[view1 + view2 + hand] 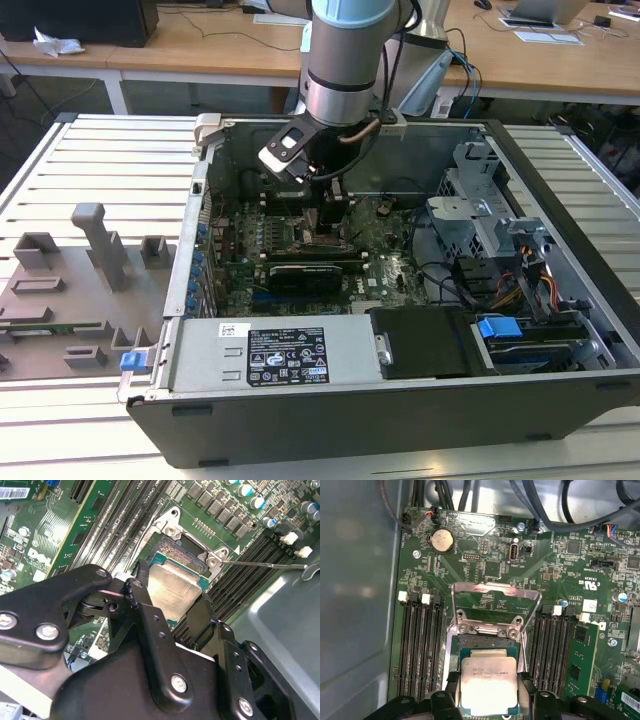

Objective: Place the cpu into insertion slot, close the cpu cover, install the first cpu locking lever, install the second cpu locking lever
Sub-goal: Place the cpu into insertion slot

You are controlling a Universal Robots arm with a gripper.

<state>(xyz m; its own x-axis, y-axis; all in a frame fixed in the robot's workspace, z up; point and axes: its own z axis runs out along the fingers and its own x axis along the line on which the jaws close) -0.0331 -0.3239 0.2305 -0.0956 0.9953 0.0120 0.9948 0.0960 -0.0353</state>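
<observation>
Exterior view: we see the arm [345, 60] reaching down into the open case [400, 420]. The gripper [328, 230] hangs over the motherboard [390, 260], at 12 o'clock from the black card [310, 272].

Second wrist view: the gripper [172, 591] is clamped on the cpu [170, 597], with its fingers [140, 587] on opposite edges, partly over the slot [187, 550].

First wrist view: the cpu [487, 680] sits between the fingers [451, 682], over the slot [487, 641]. It is not seated. The cover [495, 587] lies swung open beyond the slot.
</observation>
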